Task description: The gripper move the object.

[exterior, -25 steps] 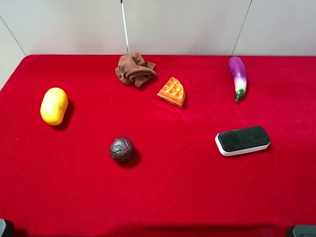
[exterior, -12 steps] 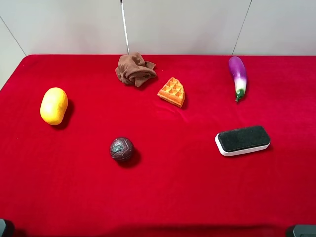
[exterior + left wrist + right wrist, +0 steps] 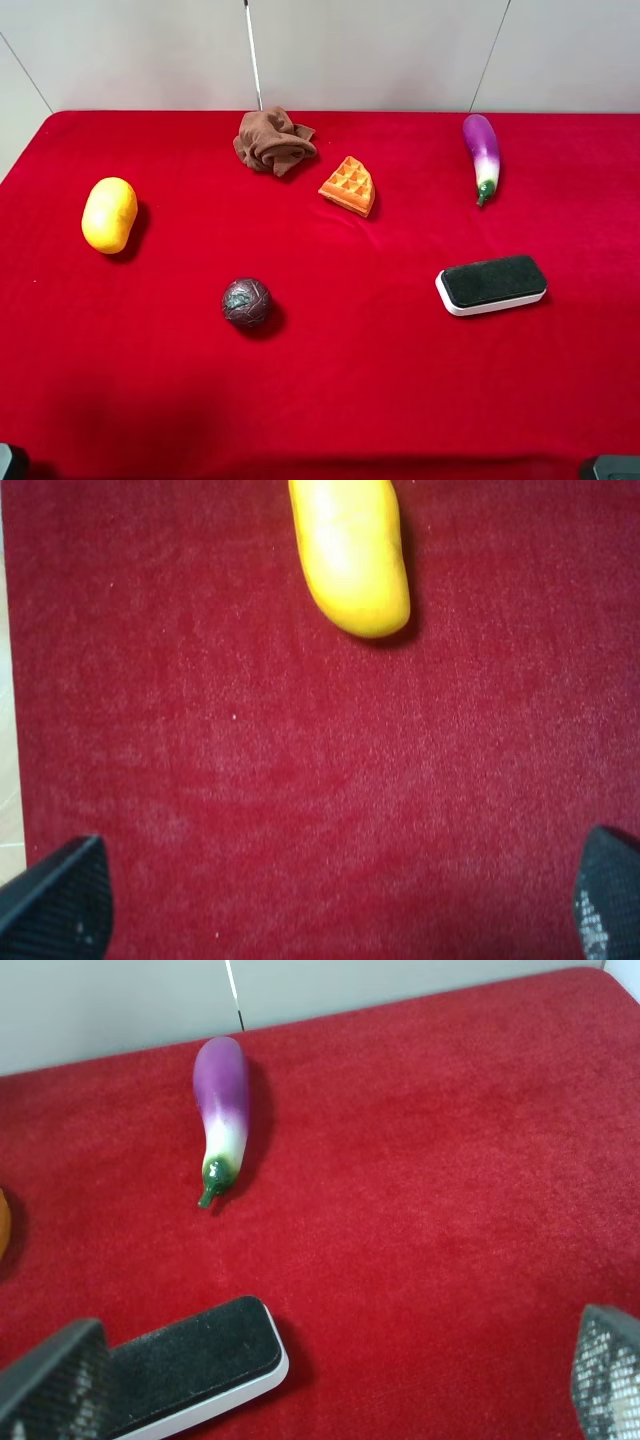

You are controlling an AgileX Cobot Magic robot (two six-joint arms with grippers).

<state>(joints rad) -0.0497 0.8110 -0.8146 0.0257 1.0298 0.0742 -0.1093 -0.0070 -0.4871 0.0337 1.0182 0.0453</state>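
Yellow object lies on the left side of the red bench, well apart from the ball and cloth.

Left claw: spread wide, nothing between the prongs. Its wrist view has the object ahead of it with bare bench in between, so no contact.

Right claw: also spread and empty. It faces the eraser and eggplant, on the far side from the object.

Progress: effectively zero. No grasp, no lift, object resting flat.

My read: the left arm is roughly lined up for the approach. Left to do: close the gap, straddle the object, clamp, lift, relocate. The task gives no drop spot, so I can't tell where it goes.
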